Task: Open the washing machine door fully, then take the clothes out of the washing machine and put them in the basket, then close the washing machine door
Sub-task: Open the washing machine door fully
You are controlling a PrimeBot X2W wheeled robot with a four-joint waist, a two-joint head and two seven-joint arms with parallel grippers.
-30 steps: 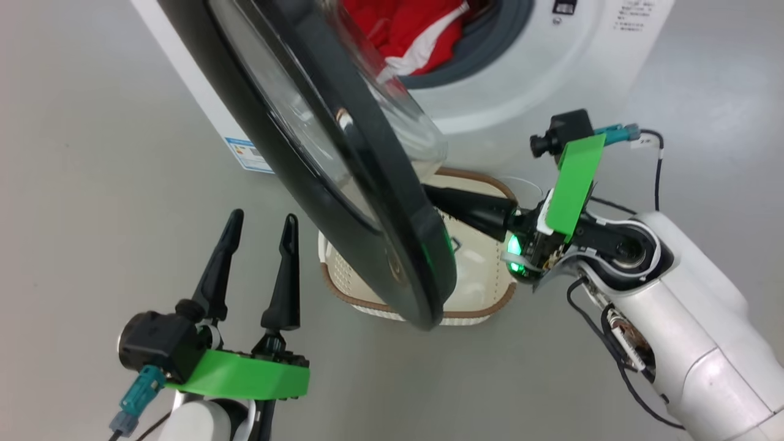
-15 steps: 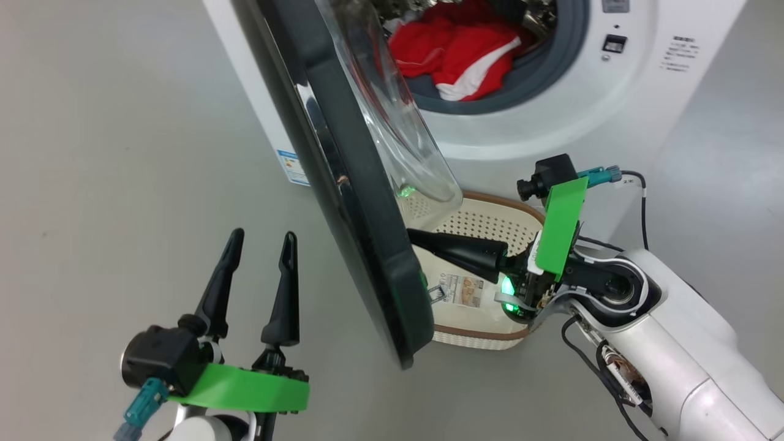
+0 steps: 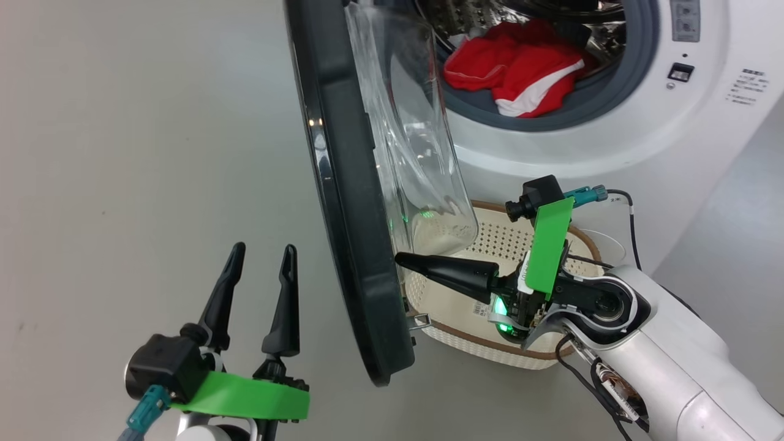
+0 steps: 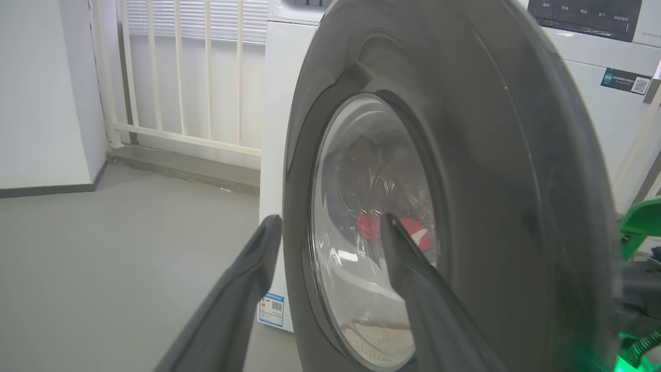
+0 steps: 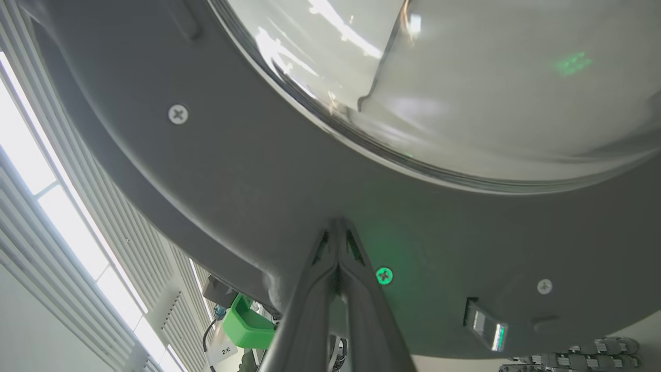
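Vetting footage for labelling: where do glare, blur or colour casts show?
Head view: sharp, glare streaks the washing machine door. Left wrist view: the door's right edge smears soft. Right wrist view: the window blows out white, and a green glow tints the door.

the round washing machine door has a glossy black rim and clear glass. the soft clothes are bright red with white trim. the boxy washing machine is white, its rubber ring grey. the perforated plastic basket is cream, brown-rimmed. the left gripper and right gripper are black on green mounts.
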